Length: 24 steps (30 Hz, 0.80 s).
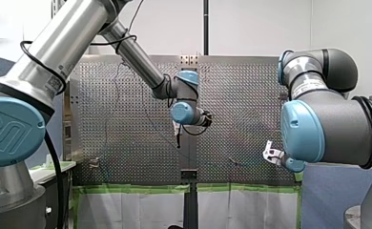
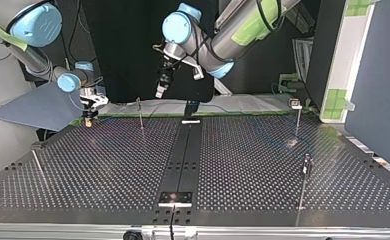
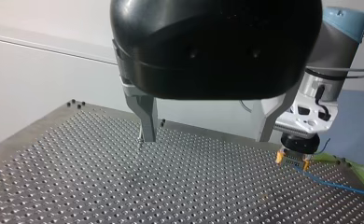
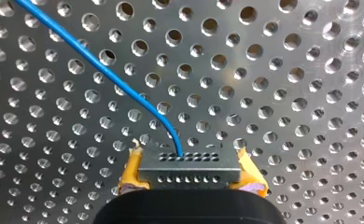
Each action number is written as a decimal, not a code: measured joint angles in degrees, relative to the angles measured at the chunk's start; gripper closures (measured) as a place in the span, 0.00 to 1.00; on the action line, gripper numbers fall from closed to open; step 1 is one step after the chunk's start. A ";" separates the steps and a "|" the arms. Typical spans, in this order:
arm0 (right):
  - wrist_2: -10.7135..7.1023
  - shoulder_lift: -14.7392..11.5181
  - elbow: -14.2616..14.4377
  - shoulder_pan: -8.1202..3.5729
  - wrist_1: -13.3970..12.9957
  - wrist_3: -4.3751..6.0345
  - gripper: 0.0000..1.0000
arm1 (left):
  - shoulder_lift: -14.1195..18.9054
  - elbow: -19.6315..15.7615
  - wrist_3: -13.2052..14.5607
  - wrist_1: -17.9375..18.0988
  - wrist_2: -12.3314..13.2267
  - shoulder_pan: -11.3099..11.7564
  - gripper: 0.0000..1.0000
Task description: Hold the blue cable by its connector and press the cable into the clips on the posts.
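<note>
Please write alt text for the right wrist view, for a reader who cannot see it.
My right tool grips a grey connector between its yellow pads. A blue cable leaves the connector and curves away over the perforated panel.

The blue cap (image 1: 7, 131) on my left arm (image 1: 60, 43) carries a raised mark that looks like a large letter R. The stickers (image 1: 55, 84) on both arms are too small to read.
</note>
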 joint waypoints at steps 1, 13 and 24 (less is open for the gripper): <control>-0.01 0.00 0.00 0.02 -0.02 0.00 1.00 | 0.45 -0.44 -0.01 0.01 0.00 -0.01 0.00; -0.14 0.09 -0.03 0.15 -0.25 0.00 1.00 | 6.55 -6.55 -0.10 0.66 -1.76 0.02 0.00; -1.22 0.11 -0.30 0.04 -0.26 -0.02 1.00 | 12.14 -12.14 -0.47 4.86 -6.55 0.16 0.00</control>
